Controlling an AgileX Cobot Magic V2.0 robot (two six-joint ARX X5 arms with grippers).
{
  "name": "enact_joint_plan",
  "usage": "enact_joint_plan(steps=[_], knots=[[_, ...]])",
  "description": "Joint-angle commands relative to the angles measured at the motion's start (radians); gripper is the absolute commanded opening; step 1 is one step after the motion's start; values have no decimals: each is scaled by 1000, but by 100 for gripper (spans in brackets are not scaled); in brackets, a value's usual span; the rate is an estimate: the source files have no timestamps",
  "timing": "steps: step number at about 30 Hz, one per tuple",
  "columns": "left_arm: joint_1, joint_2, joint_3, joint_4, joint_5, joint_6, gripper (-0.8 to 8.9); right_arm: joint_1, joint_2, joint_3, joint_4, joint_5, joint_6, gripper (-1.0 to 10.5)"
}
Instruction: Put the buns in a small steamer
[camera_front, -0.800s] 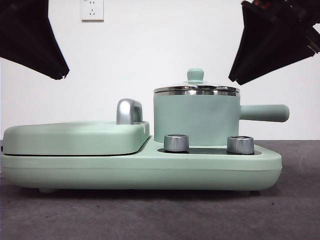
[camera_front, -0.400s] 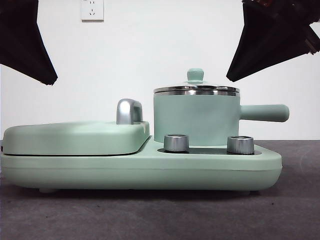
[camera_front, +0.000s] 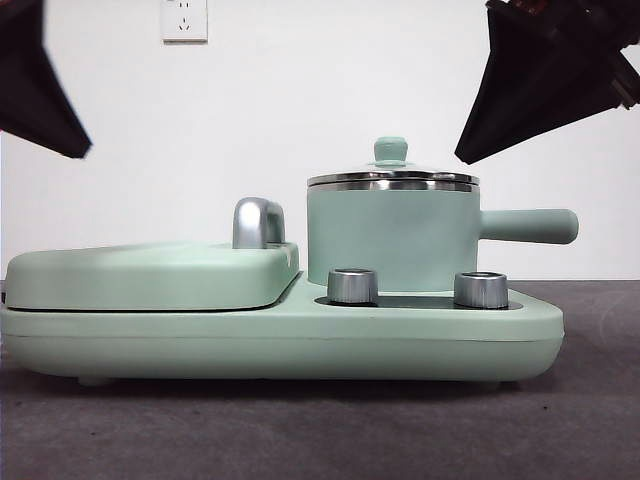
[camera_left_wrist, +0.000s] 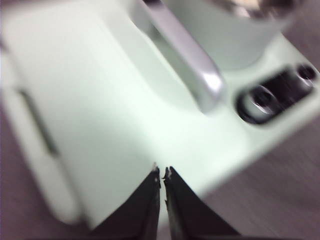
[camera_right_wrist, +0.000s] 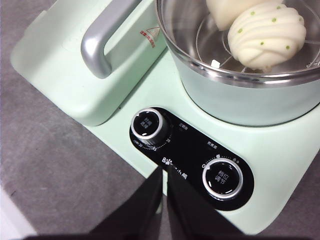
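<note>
White wall stands behind the dark grey table (camera_front: 320, 430), and you see a socket (camera_front: 185, 20) high on this wall. On the table sits a mint-green cooker (camera_front: 280, 335).

On the left part of the cooker lies the flat griddle cover (camera_front: 150, 275) with its silver handle (camera_front: 257, 222). Your left gripper (camera_left_wrist: 162, 172) hangs above this cover, and its jaws are closed together with nothing between them. The left wrist picture is blurred, so you cannot read small details there. In the front view a dark arm tip shows at the top left corner.

To the right of the cover stands the steamer (camera_front: 392, 235) with a steel rim, a straight side handle (camera_front: 528, 226) pointing right, and a glass lid (camera_front: 392, 178) with a green knob. Through the glass, in the right wrist view, you see both buns inside the steamer: the ridged bun (camera_right_wrist: 266, 34) with green flecks and, touching it, the smooth bun (camera_right_wrist: 229, 11), partly cut by the picture edge.

In front of the steamer are two silver dials (camera_right_wrist: 148, 123). Your right gripper (camera_right_wrist: 164, 170) hangs above the black panel (camera_right_wrist: 192, 150) between these dials, near the steamer but apart from it. Its jaws are also pressed together and hold nothing.
</note>
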Motion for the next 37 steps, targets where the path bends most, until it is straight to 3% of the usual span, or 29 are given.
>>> enact_joint_plan(steps=[1, 6, 14, 35, 37], knots=[[100, -119, -142, 212, -5, 48, 27, 7, 3, 17, 8, 0, 5, 11], [267, -410, -378, 411, -28, 34, 27, 7, 3, 17, 8, 0, 5, 11], [398, -746, -632, 426, -113, -27, 27, 7, 3, 17, 11, -1, 5, 11], [411, -805, -656, 380, -119, -43, 27, 7, 3, 17, 12, 0, 5, 11], [411, -805, -656, 380, -119, -43, 27, 6, -8, 17, 17, 13, -73, 11]])
